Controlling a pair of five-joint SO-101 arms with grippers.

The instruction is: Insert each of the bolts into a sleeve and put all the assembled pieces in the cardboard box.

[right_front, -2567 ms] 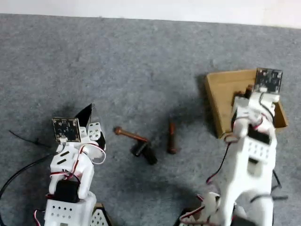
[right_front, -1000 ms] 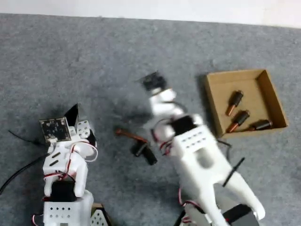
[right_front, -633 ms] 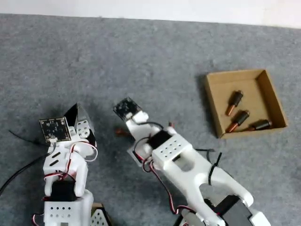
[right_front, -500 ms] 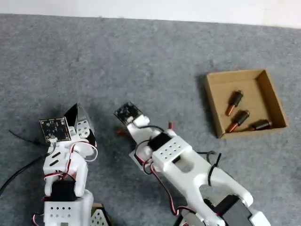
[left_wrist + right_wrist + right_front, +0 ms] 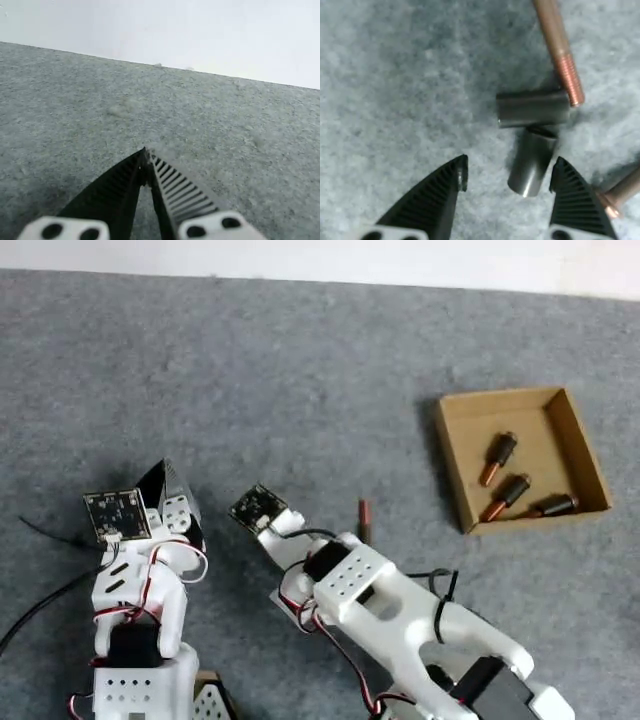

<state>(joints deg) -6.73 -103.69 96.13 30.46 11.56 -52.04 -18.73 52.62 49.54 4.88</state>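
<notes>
on the grey mat, the left gripper sits at the near left, its 2 fingers pressed together at the tips with nothing between them, well apart from every part.

the right gripper is over the middle of the mat, just right of the left arm, pointing down. its fingers are spread wide and hold nothing. a dark sleeve lies on the mat in the gap between them, closer to one fingertip than to the other and touching neither. a 2nd sleeve lies crosswise just past it, and their ends are about touching. a copper bolt lies loose beyond that, its threaded tip against the 2nd sleeve's end.

just right of the right arm's wrist, a 2nd bolt lies bare on the mat, part of it hidden under the arm.

far right, the cardboard box stands open, well apart from both arms. 3 assembled pieces lie inside it, side by side, dark sleeves on copper bolts.
</notes>
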